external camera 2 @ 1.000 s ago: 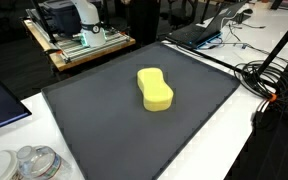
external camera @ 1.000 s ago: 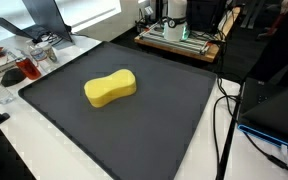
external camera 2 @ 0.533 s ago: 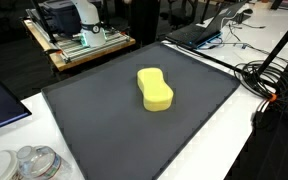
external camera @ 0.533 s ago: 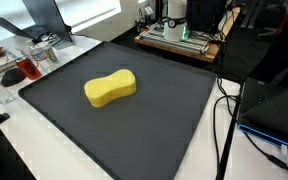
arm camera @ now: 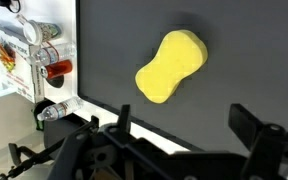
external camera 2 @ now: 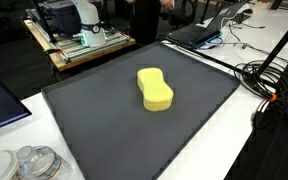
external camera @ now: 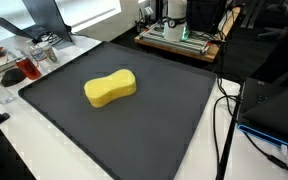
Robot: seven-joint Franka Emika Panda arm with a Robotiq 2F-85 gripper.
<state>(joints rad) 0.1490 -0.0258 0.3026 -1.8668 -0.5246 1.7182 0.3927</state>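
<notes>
1. The claw (arm camera: 182, 112) shows only in the wrist view. Its two fingers stand wide apart with nothing between them, and it hangs above the mat without touching anything.
2. The yellow sponge (arm camera: 170, 67) lies flat near the middle of the dark mat (external camera: 169, 120), as both exterior views show (external camera 2: 155, 89).
3. The mat covers the white counter (external camera 2: 234, 140).
4. Small containers (arm camera: 39, 55) stand off the mat's edge, well apart from the sponge.
</notes>
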